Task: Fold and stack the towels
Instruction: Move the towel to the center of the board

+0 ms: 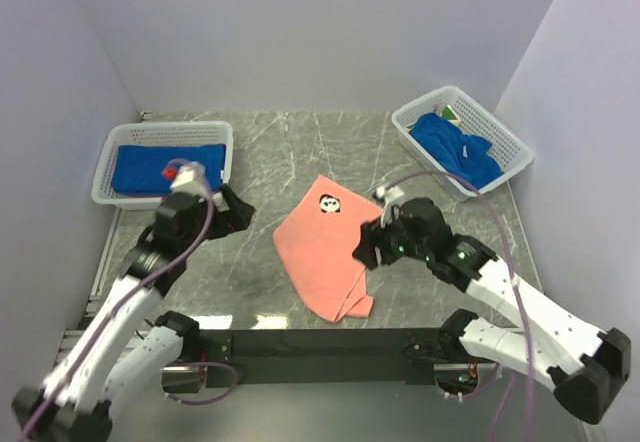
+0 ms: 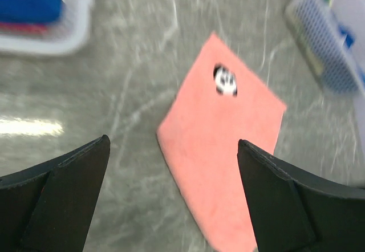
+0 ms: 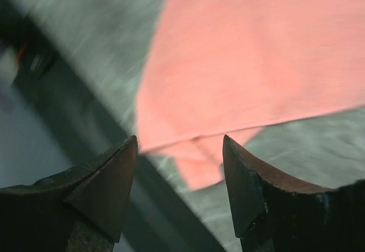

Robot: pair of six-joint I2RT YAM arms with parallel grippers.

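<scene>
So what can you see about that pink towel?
The pink towel is soft-looking salmon cloth lying flat on the grey marbled table, turned like a diamond between the arms. It looks folded: a second layer peeks out at its near corner. A black-and-white patch sits near its far corner. Neither gripper holds it; the right gripper hovers open at its right edge.
</scene>
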